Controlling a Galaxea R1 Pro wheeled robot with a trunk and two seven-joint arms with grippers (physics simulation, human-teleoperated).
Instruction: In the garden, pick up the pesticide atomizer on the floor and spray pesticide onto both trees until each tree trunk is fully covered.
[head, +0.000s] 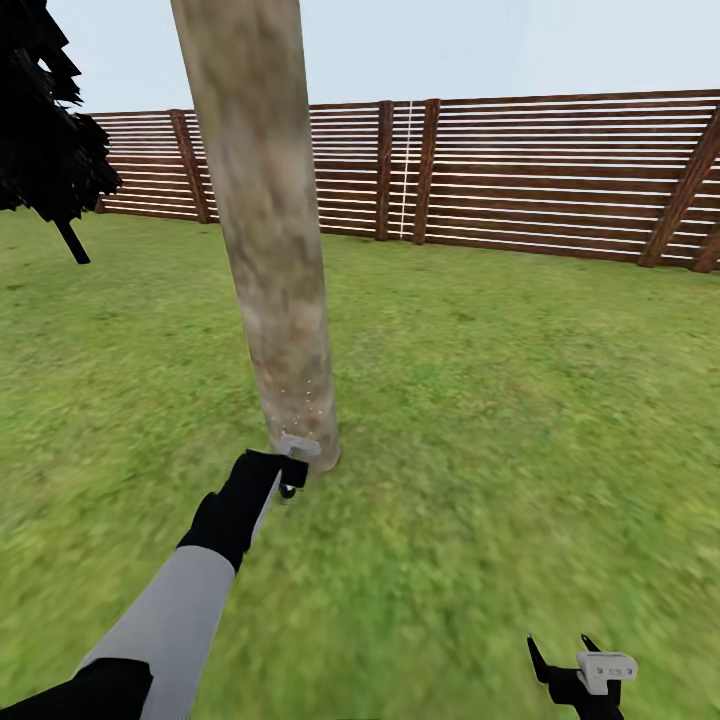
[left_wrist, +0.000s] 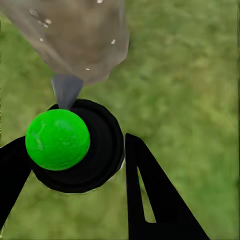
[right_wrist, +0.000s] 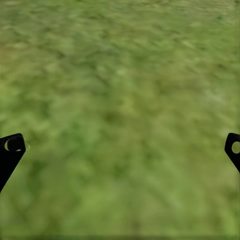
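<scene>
One tree trunk (head: 268, 230) stands on the grass (head: 500, 380), with one slatted fence (head: 560, 170) behind it and one dark bush (head: 45, 140) off to the left. The left gripper (head: 290, 470) is closed around one pesticide atomizer (left_wrist: 75, 145), gripped between its two fingers (left_wrist: 155, 195), nozzle aimed at the trunk base close ahead. White pesticide specks (head: 300, 400) dot the lower bark. The right gripper (head: 572, 665) hangs spread wide and empty, low over the grass.

Thick mottled beige-brown tree trunk (head: 270, 240) looking rough and matt, small black atomizer bottle (left_wrist: 80, 147) showing smooth plastic with a glossy green dot, brown slatted fence (head: 560, 170) appearing wooden, grass floor (head: 500, 400) looking soft, blurry
</scene>
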